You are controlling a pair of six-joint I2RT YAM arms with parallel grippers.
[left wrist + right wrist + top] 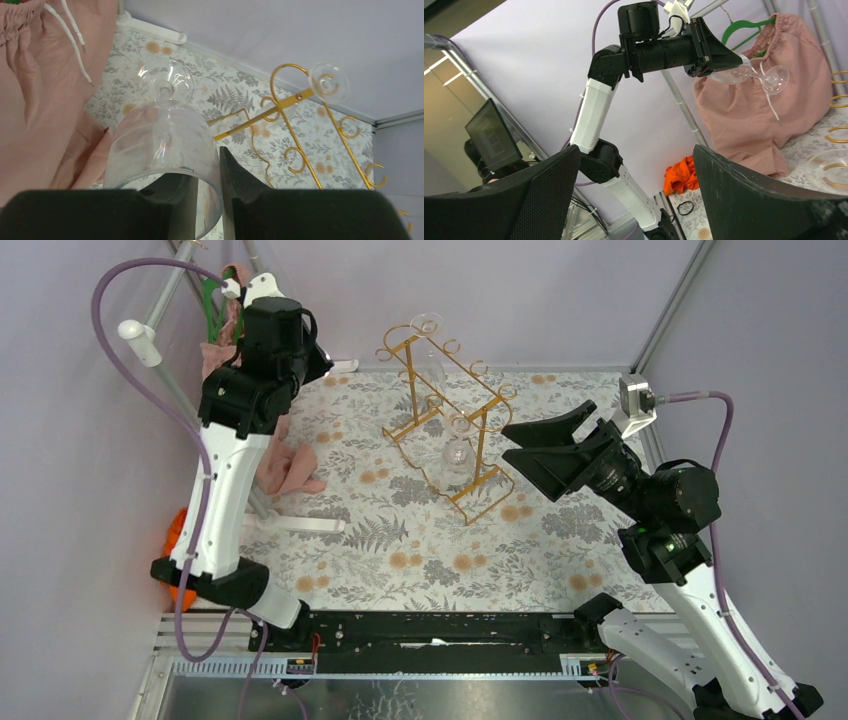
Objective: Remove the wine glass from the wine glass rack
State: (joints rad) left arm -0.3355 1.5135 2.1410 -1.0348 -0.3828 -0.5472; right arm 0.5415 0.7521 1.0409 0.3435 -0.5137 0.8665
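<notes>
Left gripper (207, 176) clenched on a clear, stemmed wine glass (165, 135), pinching the bowl wall at the rim, with 1 finger apparently inside the bowl and 1 outside. The glass is off the gold wire wine glass rack (280, 104) and held aloft, foot pointing away from the gripper, in front of a hanging pink fabric garment (744, 120) and well apart from the rack. On the rack, a second clear glass (457, 458) hangs bowl-down near the close end, and the round foot of a third glass (328, 82) sits in a curled loop at the far end. The right gripper (525, 450) stands released, jaws spread wide and grasping nothing, just beside the rack above the floral-patterned bench (380, 550). The glass looks light and stiff but brittle and slick. A pinch on the thin rim seems the riskiest hold, since it could slip or chip, so the stem or a gentle clasp around the bowl would likely be safer.
</notes>
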